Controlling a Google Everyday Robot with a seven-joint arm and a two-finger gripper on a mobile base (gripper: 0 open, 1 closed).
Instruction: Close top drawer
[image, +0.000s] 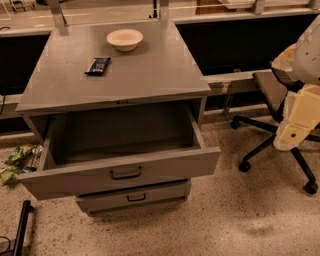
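The top drawer (120, 172) of the grey metal cabinet stands pulled far out. Its inside is empty and a small dark bar handle (126, 173) sits at the centre of its wide front panel. My gripper (292, 131), cream-coloured, hangs at the right edge of the view. It is well to the right of the drawer's front corner and does not touch it. My white arm (307, 50) rises above it.
A shorter drawer (132, 196) below sticks out slightly. A beige bowl (124, 39) and a dark flat packet (98, 65) lie on the cabinet top (150, 70). An office chair (270, 95) stands right, behind my gripper. Green packets (17, 157) lie on the floor left; a black bar (21, 227) is at bottom left.
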